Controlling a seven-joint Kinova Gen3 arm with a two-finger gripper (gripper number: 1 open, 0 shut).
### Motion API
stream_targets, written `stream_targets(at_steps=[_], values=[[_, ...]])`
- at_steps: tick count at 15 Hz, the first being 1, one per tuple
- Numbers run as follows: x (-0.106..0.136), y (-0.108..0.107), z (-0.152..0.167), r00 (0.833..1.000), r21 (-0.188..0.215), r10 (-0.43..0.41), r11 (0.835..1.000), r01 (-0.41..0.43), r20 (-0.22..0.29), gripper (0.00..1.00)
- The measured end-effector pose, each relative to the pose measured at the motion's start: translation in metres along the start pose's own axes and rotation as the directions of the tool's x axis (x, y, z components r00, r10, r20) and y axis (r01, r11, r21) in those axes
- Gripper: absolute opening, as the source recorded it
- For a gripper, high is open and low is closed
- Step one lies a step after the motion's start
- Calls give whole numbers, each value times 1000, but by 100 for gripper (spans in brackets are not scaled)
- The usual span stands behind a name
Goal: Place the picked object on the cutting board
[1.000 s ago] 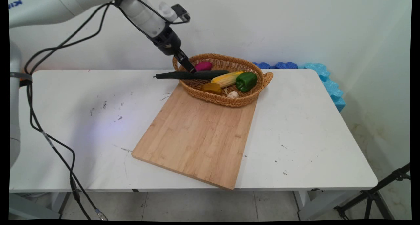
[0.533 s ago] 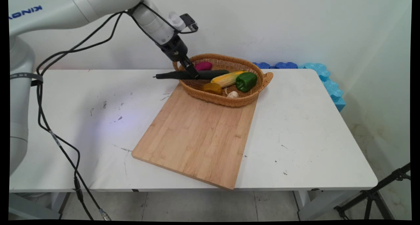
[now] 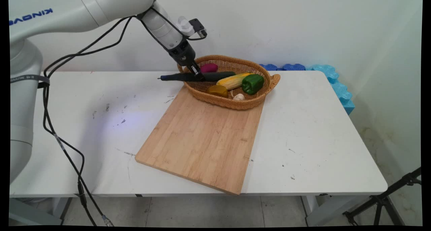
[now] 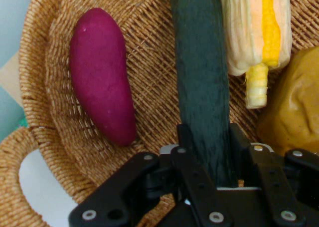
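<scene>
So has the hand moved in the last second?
Yes. The hand has dropped lower and slightly right against the basket rim, and its fingers now straddle the cucumber.

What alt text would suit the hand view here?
The pincer straddles a dark green cucumber, one finger on each side, inside a woven basket. A purple sweet potato lies to the cucumber's left; a corn cob and a yellow-brown vegetable lie to its right.
</scene>
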Motion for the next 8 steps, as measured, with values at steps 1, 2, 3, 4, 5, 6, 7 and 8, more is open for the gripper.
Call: stream_targets(at_steps=[1,2,3,4,5,6,7,8], values=[[1,1,0,1000,1,7,1000,-7,-1,0],[1,2,0,1000,2,15,1000,-15,-3,0],[3,3,-4,1000,5,23,1000,-23,-9,0],[4,3,-8,999,9,31,999,-31,-16,0],[6,4,-16,999,15,42,999,-41,-27,0],[7,4,-27,998,21,53,998,-52,-42,0],[8,5,-38,996,25,62,998,-61,-57,0],[9,6,-47,995,28,69,997,-68,-69,0]])
